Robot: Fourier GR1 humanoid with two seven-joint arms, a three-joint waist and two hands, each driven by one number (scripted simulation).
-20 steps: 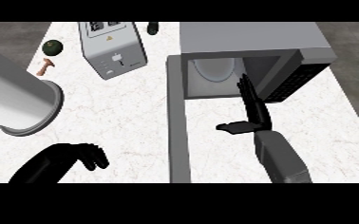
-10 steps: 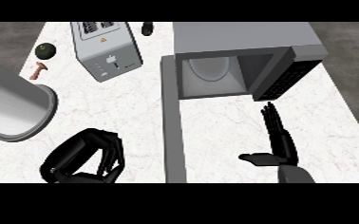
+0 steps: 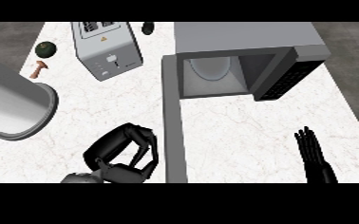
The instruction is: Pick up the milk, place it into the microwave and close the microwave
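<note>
Grey box-shaped microwave [image 3: 242, 40] sits at the back of the white marbled desk [image 3: 238, 128], its grey door [image 3: 289, 73] swung open at the left and a pale round plate [image 3: 212, 70] inside; no milk carton visible anywhere. Left hand [image 3: 120, 153] low centre-left, black fingers [image 3: 144, 144] curled, holding nothing visible. Right hand [image 3: 317, 159] at lower right edge, fingers straight and pressed together.

White marbled stone surface [image 3: 231, 123], smooth; microwave [image 3: 238, 40] matt grey metal; toaster [image 3: 105, 47] brushed metal; left hand [image 3: 123, 154] glossy black plastic.
</note>
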